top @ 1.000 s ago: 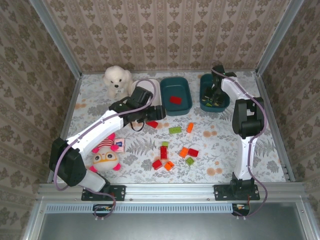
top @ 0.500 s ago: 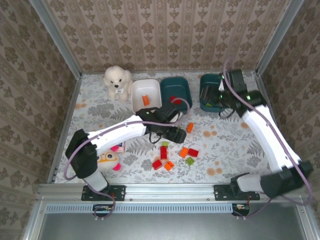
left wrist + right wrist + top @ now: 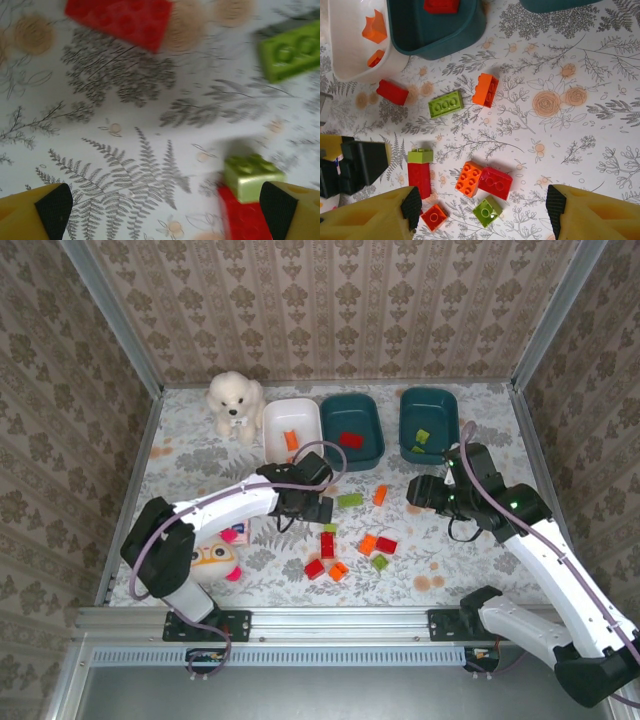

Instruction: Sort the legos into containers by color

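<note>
Loose legos lie mid-table: a flat green brick [image 3: 350, 500], an orange one [image 3: 380, 494], and a red brick topped by a small green one [image 3: 327, 540]. A cluster holds orange [image 3: 470, 178], red [image 3: 495, 182] and green [image 3: 487, 210] bricks. My left gripper [image 3: 318, 510] hovers open low over the mat, the red-and-green stack [image 3: 252, 175] by its right finger. My right gripper [image 3: 482, 205] is open above bare mat behind and right of the cluster, holding nothing. The white bin [image 3: 272, 430] holds orange pieces, the middle teal bin [image 3: 372, 420] a red brick, the right teal bin [image 3: 445, 405] green ones.
A white plush dog [image 3: 234, 398] sits at the back left beside the white bin. A pink-and-white doll [image 3: 212, 558] and a small pink card [image 3: 240, 532] lie under the left arm. Another red brick [image 3: 392, 92] rests near the white bin.
The right arm swung from the right teal bin out over the right side of the table. The left gripper drew back left from the flat green brick.
</note>
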